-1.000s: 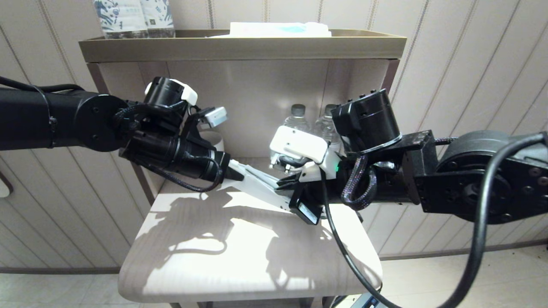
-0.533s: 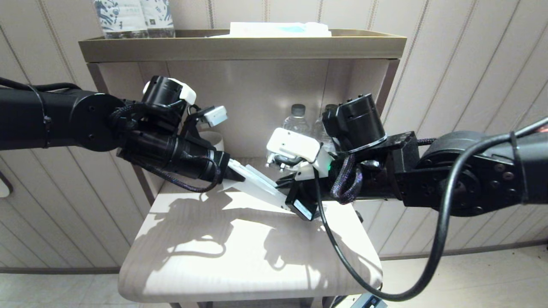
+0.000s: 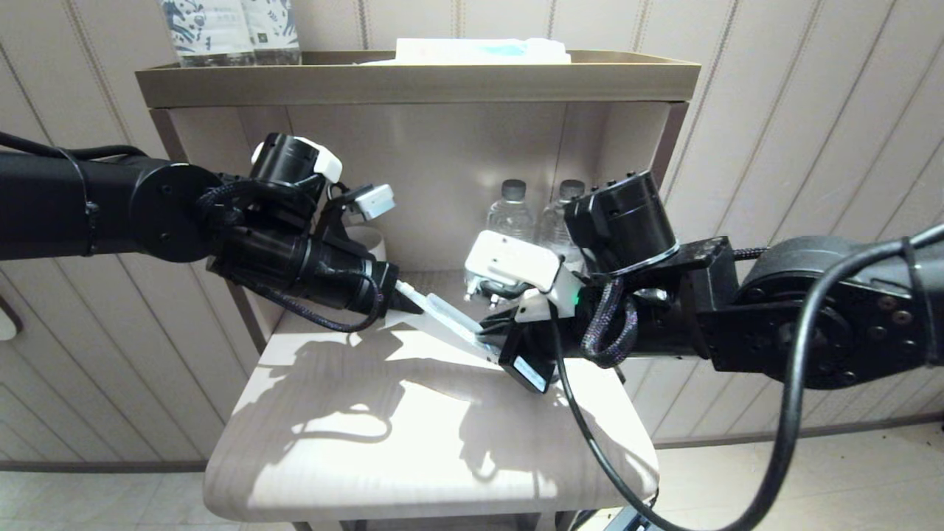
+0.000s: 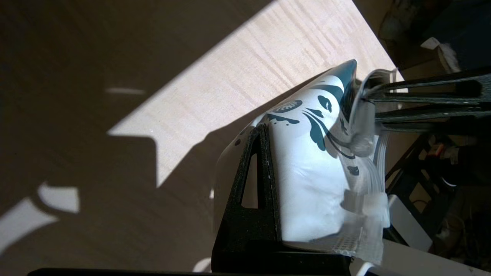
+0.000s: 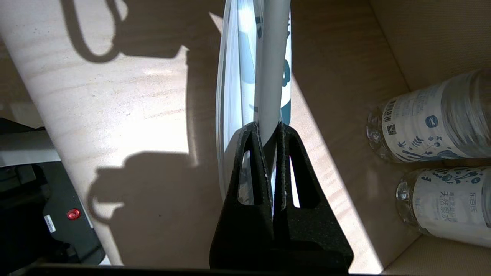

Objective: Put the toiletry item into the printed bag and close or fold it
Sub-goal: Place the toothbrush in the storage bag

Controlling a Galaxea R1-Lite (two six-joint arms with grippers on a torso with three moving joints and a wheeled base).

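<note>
Above a pale wooden shelf [image 3: 413,428], we see both arms meeting over the sunlit board. The left gripper [image 3: 404,299] reaches in from the left, its fingers pressed together on one end of the printed bag [image 3: 450,318], which hangs clear of the shelf and slopes down toward the right gripper [image 3: 493,324]. In the left wrist view the bag [image 4: 314,168] shows its teal leaf print beside the one black finger [image 4: 253,199] we can see, with the crinkled clear edge of the pouch bunched at the far side.

The right gripper comes in from the right, and in its own wrist view its two black fingers [image 5: 249,184] are clamped on the toothbrush [image 5: 271,76], a pale grey stem running straight away from the jaws. The stem lies against the bag [image 5: 234,84], whose translucent film and blue print show on both sides of it; we cannot say for certain how far the toothbrush sits inside the pouch, since the bag's mouth is hidden behind the fingers.

Two water bottles [image 3: 509,214] stand at the back of the shelf, behind the right wrist, and appear lying across the right wrist view [image 5: 433,119]. A brown tray [image 3: 413,77] tops the unit, carrying a white-and-blue package [image 3: 479,50].
</note>
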